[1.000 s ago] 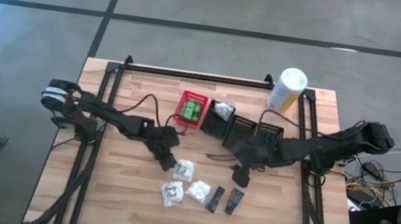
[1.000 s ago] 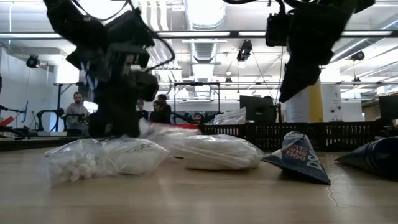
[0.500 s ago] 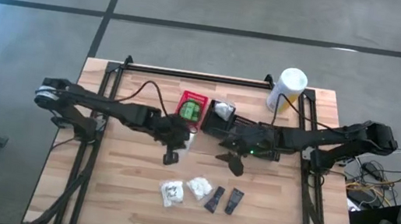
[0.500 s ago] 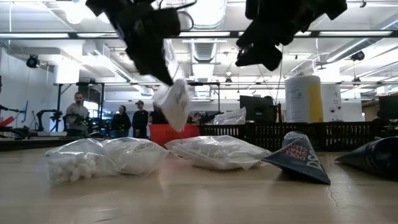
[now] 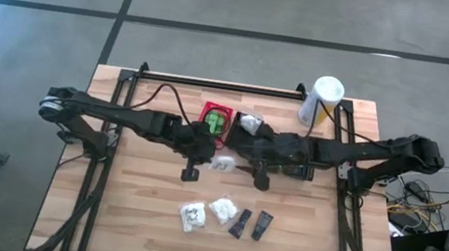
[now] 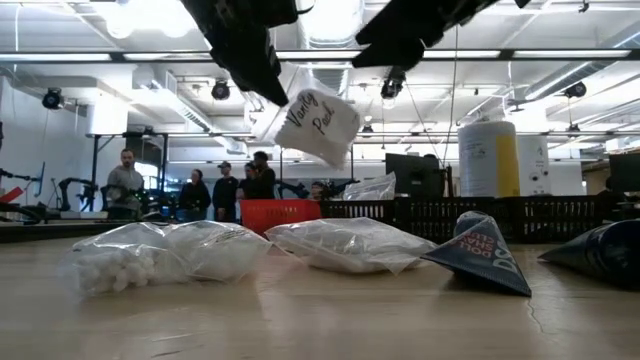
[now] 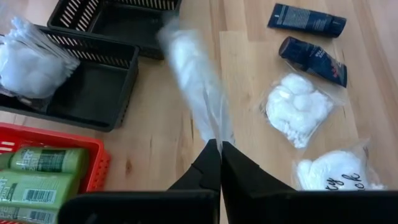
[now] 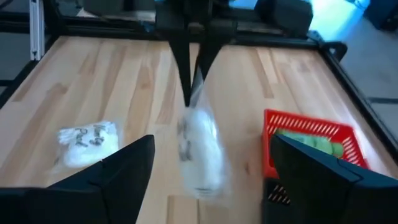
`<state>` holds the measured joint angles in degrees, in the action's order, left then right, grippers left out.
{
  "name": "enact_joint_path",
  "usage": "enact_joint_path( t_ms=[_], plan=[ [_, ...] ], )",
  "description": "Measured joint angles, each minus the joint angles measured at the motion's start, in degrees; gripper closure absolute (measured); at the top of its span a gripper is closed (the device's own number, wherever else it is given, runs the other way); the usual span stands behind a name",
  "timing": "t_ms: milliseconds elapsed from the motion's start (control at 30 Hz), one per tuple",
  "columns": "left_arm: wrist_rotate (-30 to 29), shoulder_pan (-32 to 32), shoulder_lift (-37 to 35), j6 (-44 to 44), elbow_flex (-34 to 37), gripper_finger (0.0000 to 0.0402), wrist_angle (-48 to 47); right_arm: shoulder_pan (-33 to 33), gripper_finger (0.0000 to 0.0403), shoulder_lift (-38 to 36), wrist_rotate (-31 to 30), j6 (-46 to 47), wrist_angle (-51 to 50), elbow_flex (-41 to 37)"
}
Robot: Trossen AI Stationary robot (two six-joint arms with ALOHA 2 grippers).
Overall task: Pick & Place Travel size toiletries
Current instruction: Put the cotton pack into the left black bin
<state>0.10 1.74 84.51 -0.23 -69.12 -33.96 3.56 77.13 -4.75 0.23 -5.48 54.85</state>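
Note:
My left gripper [image 5: 205, 154] [image 7: 220, 149] is shut on a white crinkly pouch [image 5: 222, 164] [image 6: 318, 122] with handwriting on it, held above the table's middle. My right gripper [image 5: 246, 157] [image 8: 211, 155] is open and faces that pouch [image 8: 200, 149] from the right; its fingers stand apart from it. Two more white pouches [image 5: 192, 216] [image 5: 222, 209] and two dark flat packets [image 5: 241, 222] [image 5: 262, 225] lie on the table nearer the front edge. Green packets [image 7: 43, 177] lie in the red basket [image 5: 215, 122]. My left gripper pinches the pouch by its edge [image 7: 214, 134] between the two shut fingers, slanting down from the table's left. The pouch is lifted clear of the table and sticks out tilted beyond the fingertips toward the right gripper.
Red basket and a row of black slotted baskets [image 5: 279, 142] stand just beyond the grippers; one black basket holds a white pouch [image 5: 249, 123]. A tall white-and-yellow canister [image 5: 321, 100] stands at the far right. People stand in the room behind the table [image 6: 125, 180].
My left gripper took a pouch from the group near the front, lifted it clear and carried it up toward the far edge and the baskets. The pouch hung below the fingers, then swung out tilted. My right gripper rose and moved left toward the pouch.

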Motion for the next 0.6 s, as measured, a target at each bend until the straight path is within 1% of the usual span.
enact_joint_path(
  t_ms=[167,333,500,600],
  plan=[
    [-0.01,0.19,0.00,0.08,0.00,0.0401,1.31,-0.54,0.0083,3.53,0.11,-0.51,-1.66,3.62],
    [0.02,0.86,0.00,0.06,0.00,0.0401,2.69,-0.55,0.0092,8.06,0.22,-1.39,-4.12,8.38],
    [-0.01,2.12,0.00,0.06,0.00,0.0401,2.05,-0.64,0.0106,12.51,0.22,-4.77,-10.00,14.54],
    [-1.45,3.02,0.00,0.06,-0.07,0.0401,1.37,-0.62,0.0113,15.07,0.26,-5.37,-13.18,18.01]
  ],
)
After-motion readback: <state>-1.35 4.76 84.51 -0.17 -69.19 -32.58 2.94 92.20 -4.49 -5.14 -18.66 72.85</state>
